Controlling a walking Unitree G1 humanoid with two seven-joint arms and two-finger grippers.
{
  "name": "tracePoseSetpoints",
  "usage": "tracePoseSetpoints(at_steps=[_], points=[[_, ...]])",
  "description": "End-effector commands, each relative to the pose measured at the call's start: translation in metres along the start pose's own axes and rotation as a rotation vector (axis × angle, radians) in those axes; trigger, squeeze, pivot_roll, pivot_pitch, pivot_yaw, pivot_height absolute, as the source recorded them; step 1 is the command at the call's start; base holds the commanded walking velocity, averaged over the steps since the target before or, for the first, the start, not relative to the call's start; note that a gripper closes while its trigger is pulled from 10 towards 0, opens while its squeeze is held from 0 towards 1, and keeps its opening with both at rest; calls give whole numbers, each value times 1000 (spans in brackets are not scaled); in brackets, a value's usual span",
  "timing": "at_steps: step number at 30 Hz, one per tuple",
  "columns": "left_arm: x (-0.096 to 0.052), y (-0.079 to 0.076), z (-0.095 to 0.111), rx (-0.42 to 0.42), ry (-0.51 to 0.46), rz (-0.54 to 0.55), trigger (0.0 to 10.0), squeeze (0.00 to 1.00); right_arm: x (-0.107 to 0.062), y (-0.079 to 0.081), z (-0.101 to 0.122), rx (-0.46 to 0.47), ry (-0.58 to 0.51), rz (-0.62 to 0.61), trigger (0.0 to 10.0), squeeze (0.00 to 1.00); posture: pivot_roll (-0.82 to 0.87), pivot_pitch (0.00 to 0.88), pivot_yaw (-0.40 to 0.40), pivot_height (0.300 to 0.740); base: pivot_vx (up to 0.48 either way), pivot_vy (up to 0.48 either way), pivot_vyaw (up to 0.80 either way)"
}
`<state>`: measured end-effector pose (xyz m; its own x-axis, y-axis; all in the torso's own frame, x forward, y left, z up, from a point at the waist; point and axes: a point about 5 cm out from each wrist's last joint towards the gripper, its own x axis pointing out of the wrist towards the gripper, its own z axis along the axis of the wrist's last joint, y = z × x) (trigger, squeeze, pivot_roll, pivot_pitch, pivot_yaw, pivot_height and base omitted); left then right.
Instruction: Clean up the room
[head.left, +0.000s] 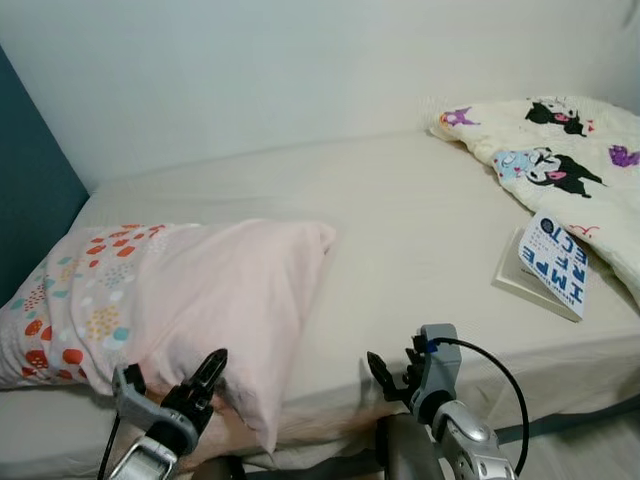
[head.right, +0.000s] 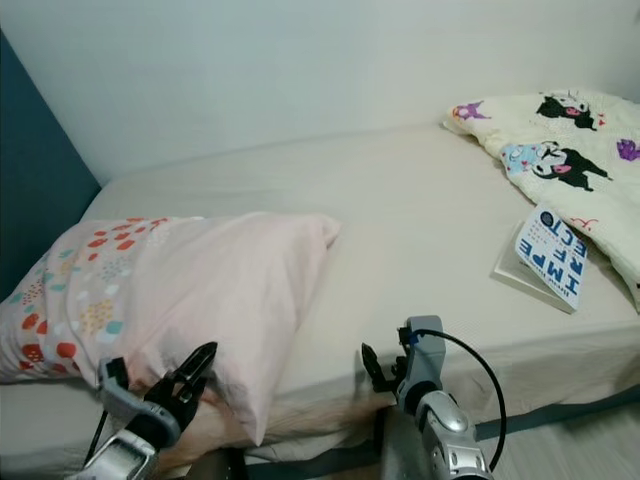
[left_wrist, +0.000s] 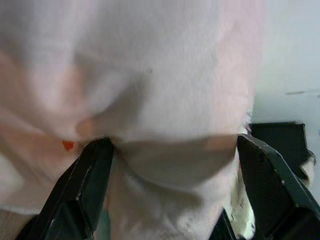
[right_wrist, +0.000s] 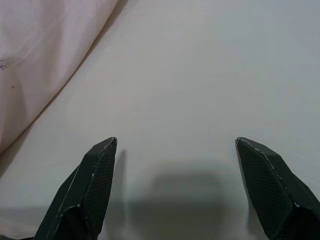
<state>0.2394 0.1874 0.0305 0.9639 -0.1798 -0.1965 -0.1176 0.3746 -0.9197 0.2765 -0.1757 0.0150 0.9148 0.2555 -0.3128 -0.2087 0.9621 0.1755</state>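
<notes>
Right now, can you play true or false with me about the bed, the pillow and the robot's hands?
1. The pink pillow lies on the bed. True.
2. The book sits on top of the pillow. False: it lies on the far side of the bed, beside the cartoon blanket.
3. The left hand is open with pillow fabric between its fingers. True.
4. The right hand is squeezing the blanket. False: it is open over the bare sheet, holding nothing.
5. The blanket is spread flat over the whole bed. False: it is bunched up at one corner.
</notes>
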Motion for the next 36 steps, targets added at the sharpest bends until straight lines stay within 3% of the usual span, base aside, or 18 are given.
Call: tracePoseSetpoints(at_steps=[1, 15, 18, 19, 20, 21, 22, 32, 34, 35, 36], points=[[4, 1, -7, -36, -15, 18, 10000, 0, -1, 1, -5, 6, 13, -4, 10000, 0, -95, 118, 50, 581, 0, 0, 0], [13, 10, -9, -8, -31, 117, 10000, 0, -1, 1, -5, 8, 14, -3, 10000, 0, -98, 124, 47, 581, 0, 0, 0], [23, 6, -9, -29, -53, 107, 10000, 0, -1, 1, -5, 8, 13, -4, 10000, 0, -102, 123, 44, 581, 0, 0, 0], [25, 4, -10, -36, -55, 95, 7961, 0, -1, 0, -5, 8, 13, -4, 10000, 0, -102, 122, 44, 581, 0, 0, 0], [29, 1, -11, -34, -54, 82, 3137, 0, -1, 0, -5, 8, 13, -4, 10000, 0, -105, 121, 43, 581, 0, 0, 0], [29, 1, -11, -34, -54, 82, 3137, 0, -1, 0, -5, 8, 13, -4, 10000, 0, -105, 121, 43, 581, 0, 0, 0], [32, -1, -10, -34, -57, 74, 0, 0, -1, 1, -4, 6, 13, -4, 10000, 0, -108, 120, 43, 581, 0, 0, 0], [49, -16, 14, -12, -108, 21, 0, 0, -1, 0, -4, 4, 11, -8, 10000, 0, -113, 116, 44, 581, 0, 0, 0], [55, -23, 27, 64, -115, -2, 0, 0, -1, 0, -4, 4, 11, -10, 10000, 0, -115, 115, 41, 581, 0, 0, 0], [58, -29, 34, 176, -94, -10, 0, 0, -1, 0, -4, 5, 10, -10, 10000, 0, -117, 114, 38, 581, 0, 0, 0], [58, -29, 34, 176, -94, -10, 0, 0, -1, 0, -4, 5, 10, -10, 10000, 0, -117, 114, 38, 581, 0, 0, 0]])
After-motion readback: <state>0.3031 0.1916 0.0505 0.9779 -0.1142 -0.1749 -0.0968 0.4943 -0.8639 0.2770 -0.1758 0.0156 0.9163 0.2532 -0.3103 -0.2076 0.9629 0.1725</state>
